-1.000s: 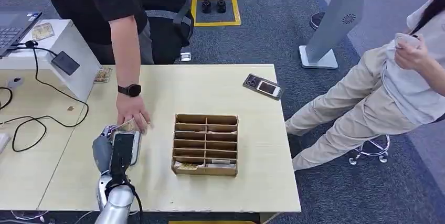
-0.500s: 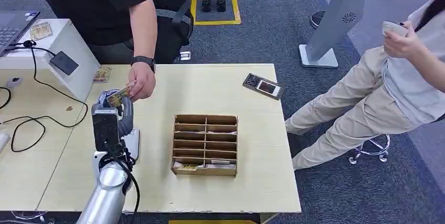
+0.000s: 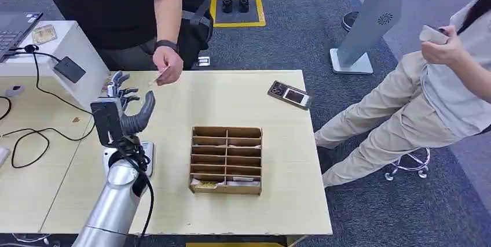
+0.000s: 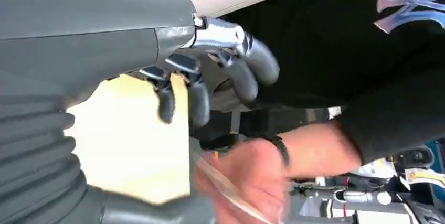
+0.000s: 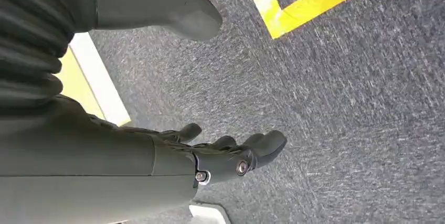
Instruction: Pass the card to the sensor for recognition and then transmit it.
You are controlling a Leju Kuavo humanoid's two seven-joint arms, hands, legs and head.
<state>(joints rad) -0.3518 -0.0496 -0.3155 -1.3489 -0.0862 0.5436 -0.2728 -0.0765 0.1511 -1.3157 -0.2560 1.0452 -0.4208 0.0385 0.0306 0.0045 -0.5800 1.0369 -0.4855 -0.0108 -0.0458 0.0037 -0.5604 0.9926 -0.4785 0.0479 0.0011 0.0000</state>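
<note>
The left hand (image 3: 124,108) is raised above the bench (image 3: 278,160) near its far left part, fingers spread and thumb held apart; it holds nothing and touches nothing. The left wrist view confirms this: the dark fingers (image 4: 246,72) are loosely curved with nothing between them and the thumb.

The card (image 3: 161,74) is pinched in a person's hand (image 3: 168,65), above the far edge of the bench. It lies beyond the left hand and a little to its right, near it but apart from it. In the left wrist view the person's hand (image 4: 246,177) is blurred, with a thin pale edge at its fingers that appears to be the card.

The sensor (image 3: 70,69), a dark flat pad with a cable, sits on the sloped face of a white stand (image 3: 87,91) just to the left of the left hand.

The right hand (image 5: 231,153) hangs over grey carpet beside a yellow floor line (image 5: 315,3), fingers gently curved and apart, holding nothing.

A wooden compartment box (image 3: 227,159) stands mid-bench. A phone (image 3: 290,95) lies towards the far right edge.
</note>
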